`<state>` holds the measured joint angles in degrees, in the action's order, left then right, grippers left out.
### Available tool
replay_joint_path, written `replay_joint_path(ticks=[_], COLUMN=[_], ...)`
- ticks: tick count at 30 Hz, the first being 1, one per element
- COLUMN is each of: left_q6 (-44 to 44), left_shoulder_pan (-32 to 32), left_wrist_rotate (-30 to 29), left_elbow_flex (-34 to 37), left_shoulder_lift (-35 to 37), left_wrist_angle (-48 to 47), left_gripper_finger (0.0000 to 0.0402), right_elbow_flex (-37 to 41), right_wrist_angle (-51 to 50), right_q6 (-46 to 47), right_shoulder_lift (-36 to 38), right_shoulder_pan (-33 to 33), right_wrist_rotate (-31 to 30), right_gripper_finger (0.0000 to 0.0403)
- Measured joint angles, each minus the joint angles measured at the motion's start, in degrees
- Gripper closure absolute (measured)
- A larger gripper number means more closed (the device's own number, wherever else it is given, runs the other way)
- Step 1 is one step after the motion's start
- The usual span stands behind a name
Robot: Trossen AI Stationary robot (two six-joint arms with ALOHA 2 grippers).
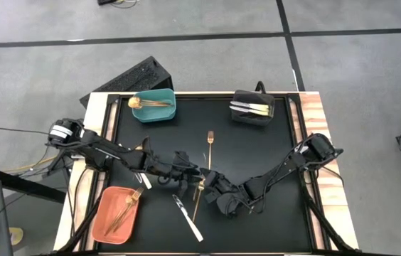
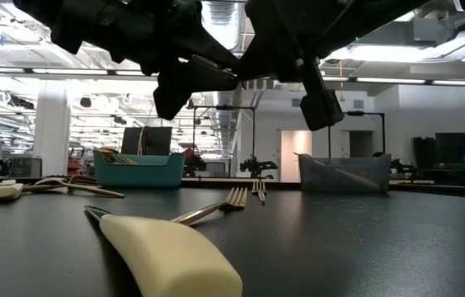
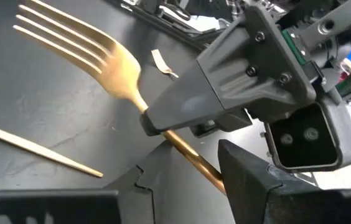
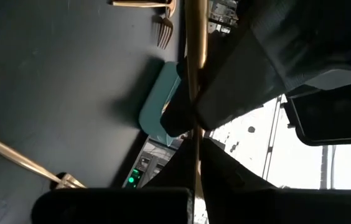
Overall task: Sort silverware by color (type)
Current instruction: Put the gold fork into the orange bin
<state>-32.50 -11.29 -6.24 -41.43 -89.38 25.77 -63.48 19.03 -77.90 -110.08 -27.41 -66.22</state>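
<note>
While its tines point away over the black desk (image 1: 257,153), the slim gold fork (image 3: 110,59) hangs above mid-desk with its handle clamped in the right tool (image 3: 182,115), whose fingers are pinched tight on it. The left tool (image 3: 182,171) straddles the same handle just behind, fingers half-spread and not visibly touching. A cream-handled knife (image 1: 188,218) lies nearby.

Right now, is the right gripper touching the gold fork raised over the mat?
Touching. The left wrist view shows the right gripper with its grey fingers clamped on the neck of the gold fork, just below the tines.
</note>
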Motion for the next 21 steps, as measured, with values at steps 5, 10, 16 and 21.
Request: replay_joint_path(ticks=[5,10,16,21], left_q6=[1.97,3.93,1.99,-6.6], left_shoulder_pan=[0.31,0.31,-1.81,-9.65], left_wrist_rotate=[-0.69,-2.98,-13.77,-26.62], left_elbow_flex=[0.0,0.05,0.09,0.09], left_shoulder_lift=[0.02,0.07,4.22,13.91], left_wrist_angle=[-0.38,-2.91,-16.55,-30.73], left_gripper_finger=[0.03,0.0376,0.0394,0.0397], right_elbow_flex=[0.02,0.1,-0.09,-0.09], right_wrist_angle=[-0.15,0.47,6.67,7.74], right_q6=[0.11,4.51,28.4,46.48], right_shoulder_lift=[0.0,0.0,0.33,0.48], right_shoulder_pan=[0.25,0.14,0.2,0.95], right_wrist_rotate=[-0.07,-0.35,-4.99,-17.82], right_gripper_finger=[0.037,0.0354,0.0303,0.0254])
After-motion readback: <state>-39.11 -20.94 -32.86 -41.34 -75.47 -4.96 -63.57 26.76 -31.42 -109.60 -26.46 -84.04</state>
